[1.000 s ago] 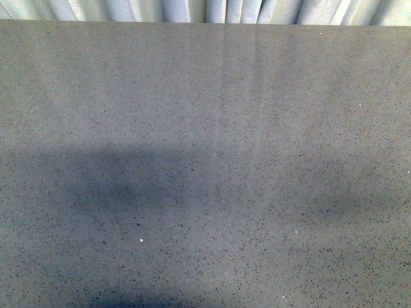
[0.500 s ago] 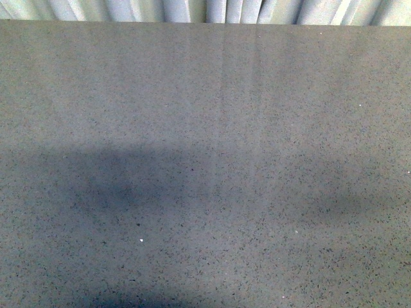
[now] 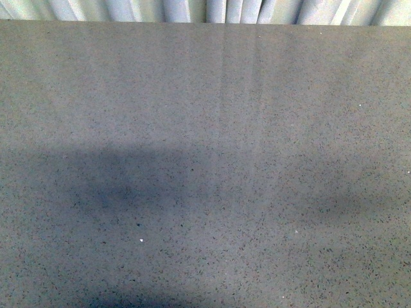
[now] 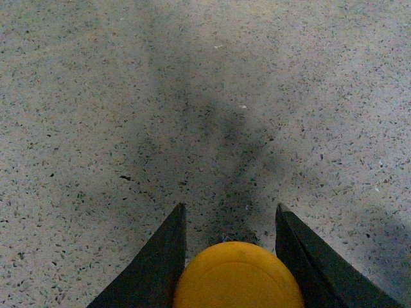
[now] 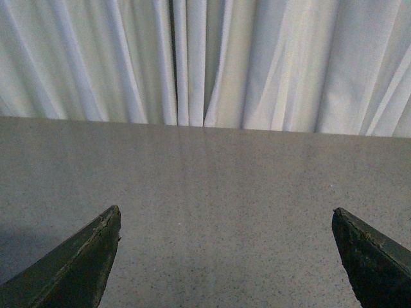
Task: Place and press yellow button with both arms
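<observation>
**Speckled grey tabletop, pale curtain**

Stone-like surface flecked with dark and white specks, filling the front view. Broad soft shadow across the left half. Pleated whitish folds hanging behind the far edge, evenly lit.

Left fingers: pair, matte black with faint green cast. Flat wedge blades, broad at base, narrowing to sharp pointed tips. Inner faces straight and smooth, outer edges slanted. Second blade same shape, slightly lighter sheen along its top edge.

Right fingers: same dark wedge form, dull finish, tapering to point. Thin paler line along upper ridge; ridge looks rough, slightly chipped near tip. Other blade has lighter bevel strip along ridge, faint scuffing. Only finger tips of either arm in shot.
</observation>
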Robot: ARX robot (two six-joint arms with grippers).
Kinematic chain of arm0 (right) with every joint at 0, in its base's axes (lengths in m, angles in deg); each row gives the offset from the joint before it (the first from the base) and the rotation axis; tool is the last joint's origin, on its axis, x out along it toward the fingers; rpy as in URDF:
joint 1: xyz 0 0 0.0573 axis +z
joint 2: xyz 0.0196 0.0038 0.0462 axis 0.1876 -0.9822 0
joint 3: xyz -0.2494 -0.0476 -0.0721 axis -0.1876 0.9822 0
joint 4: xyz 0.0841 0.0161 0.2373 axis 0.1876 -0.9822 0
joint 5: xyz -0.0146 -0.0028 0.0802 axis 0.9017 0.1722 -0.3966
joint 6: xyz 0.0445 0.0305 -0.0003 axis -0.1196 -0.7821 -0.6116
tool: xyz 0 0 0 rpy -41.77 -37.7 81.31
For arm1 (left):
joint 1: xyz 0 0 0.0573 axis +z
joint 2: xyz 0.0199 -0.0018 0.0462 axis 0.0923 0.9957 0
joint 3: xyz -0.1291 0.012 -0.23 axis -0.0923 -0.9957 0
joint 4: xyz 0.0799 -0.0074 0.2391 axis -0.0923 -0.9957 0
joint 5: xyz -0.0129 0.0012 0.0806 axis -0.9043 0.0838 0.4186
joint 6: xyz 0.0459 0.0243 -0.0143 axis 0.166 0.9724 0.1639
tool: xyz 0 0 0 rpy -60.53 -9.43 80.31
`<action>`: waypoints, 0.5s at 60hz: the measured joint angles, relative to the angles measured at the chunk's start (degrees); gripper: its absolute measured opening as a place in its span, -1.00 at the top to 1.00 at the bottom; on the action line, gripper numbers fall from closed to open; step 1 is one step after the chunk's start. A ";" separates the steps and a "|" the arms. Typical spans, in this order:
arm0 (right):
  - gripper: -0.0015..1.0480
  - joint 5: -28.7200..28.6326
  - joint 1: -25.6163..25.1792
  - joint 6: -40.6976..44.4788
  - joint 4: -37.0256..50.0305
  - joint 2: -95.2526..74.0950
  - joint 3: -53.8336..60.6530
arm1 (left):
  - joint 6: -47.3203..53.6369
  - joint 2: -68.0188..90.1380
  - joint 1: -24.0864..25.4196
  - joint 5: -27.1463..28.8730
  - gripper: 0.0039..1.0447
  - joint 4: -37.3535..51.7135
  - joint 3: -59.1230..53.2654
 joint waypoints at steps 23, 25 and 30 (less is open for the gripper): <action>-0.82 0.00 0.00 0.00 0.00 0.00 0.00 | -0.13 -9.97 -1.79 -0.92 0.36 -6.25 0.44; -0.82 0.00 0.00 0.00 0.00 0.00 0.00 | -0.13 -12.04 -2.75 -0.87 0.36 -7.15 0.79; -0.82 0.00 0.00 0.00 0.00 0.00 0.00 | -0.13 -18.36 -7.32 -0.26 0.37 -9.33 1.90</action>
